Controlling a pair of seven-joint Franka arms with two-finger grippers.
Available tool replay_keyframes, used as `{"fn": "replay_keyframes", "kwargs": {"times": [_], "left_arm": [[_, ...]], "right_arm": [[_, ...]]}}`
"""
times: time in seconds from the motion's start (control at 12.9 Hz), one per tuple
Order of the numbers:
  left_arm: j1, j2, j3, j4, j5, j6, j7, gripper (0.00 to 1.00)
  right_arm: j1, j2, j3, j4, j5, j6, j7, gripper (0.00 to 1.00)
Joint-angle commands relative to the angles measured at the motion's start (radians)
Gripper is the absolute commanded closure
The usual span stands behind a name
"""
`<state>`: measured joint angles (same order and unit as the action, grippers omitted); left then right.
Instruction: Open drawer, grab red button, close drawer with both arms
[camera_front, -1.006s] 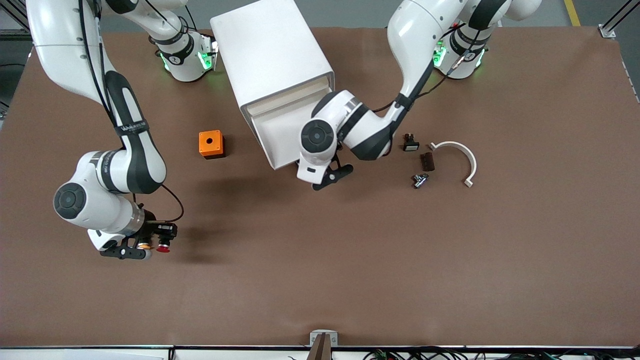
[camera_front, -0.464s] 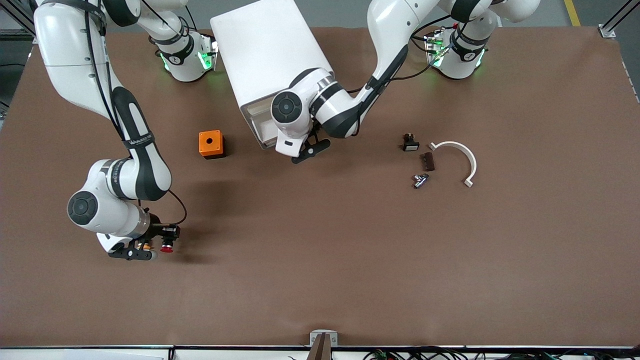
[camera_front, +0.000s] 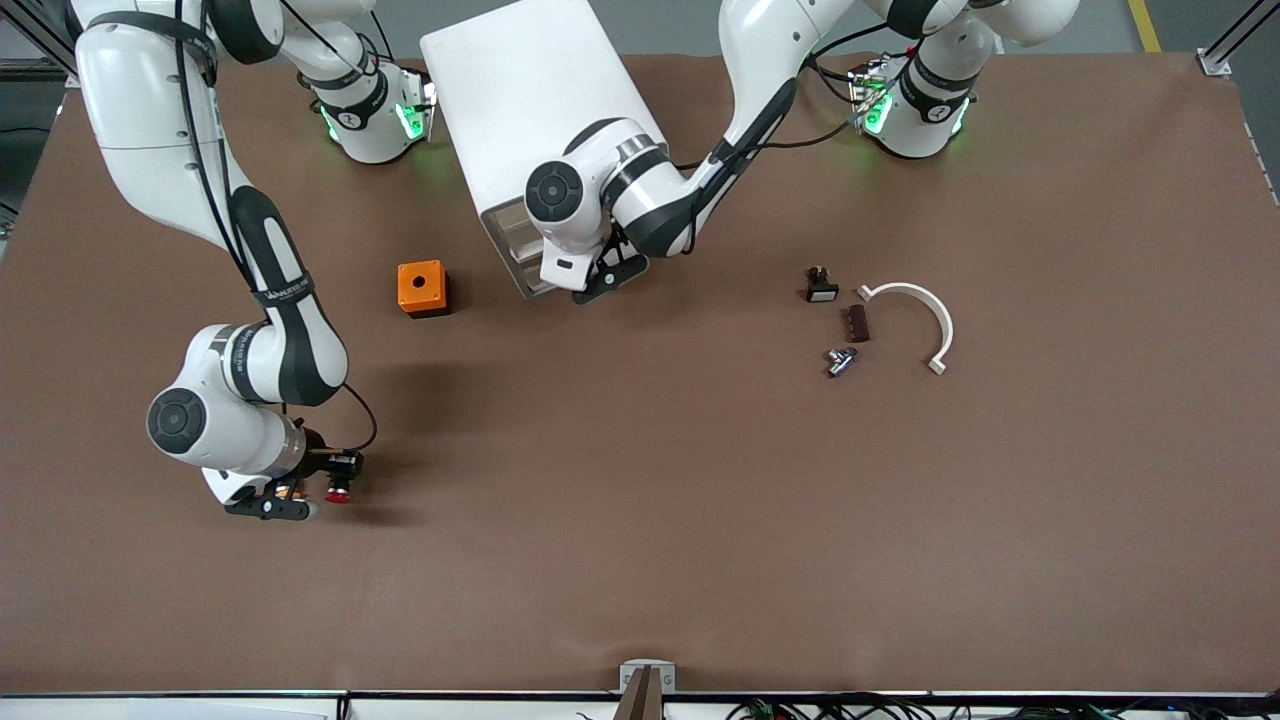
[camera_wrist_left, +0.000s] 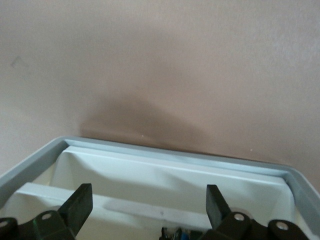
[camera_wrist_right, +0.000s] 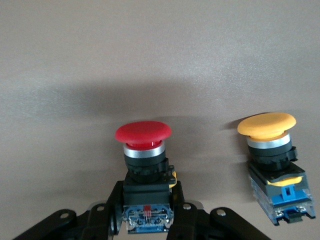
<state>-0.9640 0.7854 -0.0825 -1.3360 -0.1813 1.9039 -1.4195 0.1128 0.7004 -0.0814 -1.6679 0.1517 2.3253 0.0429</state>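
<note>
— Red cap first: where is the button (camera_wrist_right: 143, 165)?

— In the right claw (camera_wrist_right: 146, 220), fingers (camera_wrist_right: 111, 216) closed on its black body, cap pointing away from the wrist. From the front it sits low over the brown surface (camera_front: 700, 520) at the right arm's end, nearer the camera than the orange box (camera_front: 422, 288).

— Anything close to it?

— An orange-capped button (camera_wrist_right: 274, 165) just beside it, apart from the claw, tilted a little. Whether it rests on the surface I cannot tell for sure.

— And the left claw (camera_front: 605, 280)?

— Spread wide, holding nothing. It is at the front of the white cabinet (camera_front: 540, 120), and its wrist view shows both fingers (camera_wrist_left: 80, 206) over the drawer (camera_wrist_left: 175, 172), whose grey-looking rim runs just ahead of the tips. The drawer is pushed shut within the cabinet front.

— Room to move?

— Plenty. The surface is bare across its middle and along the edge nearest the camera. Toward the left arm's end lies a small cluster: a black-and-white button (camera_front: 821, 287), a dark brown block (camera_front: 855, 322), a small metal part (camera_front: 838, 360) and a white curved piece (camera_front: 925, 320), all well apart from both claws. The orange box stands between the cabinet and the right claw, clear of each.
</note>
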Motion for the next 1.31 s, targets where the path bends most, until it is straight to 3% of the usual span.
{"fn": "replay_keyframes", "kwargs": {"times": [0.0,0.15,0.23,0.46,0.77,0.93,1.24], "left_arm": [[-0.006,-0.008,-0.002,-0.014,0.005,0.026,-0.015,0.00],[-0.004,-0.008,-0.002,-0.014,0.016,0.036,0.001,0.00],[-0.001,-0.008,0.000,-0.015,0.016,0.043,0.004,0.00],[0.057,-0.024,0.047,-0.006,0.110,0.043,0.005,0.00],[0.259,-0.106,0.046,-0.003,0.227,0.043,0.075,0.00],[0.354,-0.164,0.047,-0.005,0.229,0.041,0.183,0.00],[0.526,-0.271,0.047,-0.006,0.230,-0.014,0.303,0.00]], "right_arm": [[-0.027,0.010,0.015,0.002,-0.011,0.009,-0.021,0.77],[-0.032,0.014,0.017,0.004,-0.004,0.011,-0.025,0.21],[-0.039,0.011,0.018,0.005,-0.004,0.009,-0.025,0.00],[-0.033,-0.027,0.017,0.014,-0.006,-0.003,-0.026,0.00],[-0.088,-0.108,0.022,0.016,0.014,-0.063,-0.190,0.00],[-0.096,-0.165,0.015,0.014,0.035,-0.089,-0.238,0.00],[-0.097,-0.323,-0.004,0.007,0.032,-0.265,-0.233,0.00]]}}
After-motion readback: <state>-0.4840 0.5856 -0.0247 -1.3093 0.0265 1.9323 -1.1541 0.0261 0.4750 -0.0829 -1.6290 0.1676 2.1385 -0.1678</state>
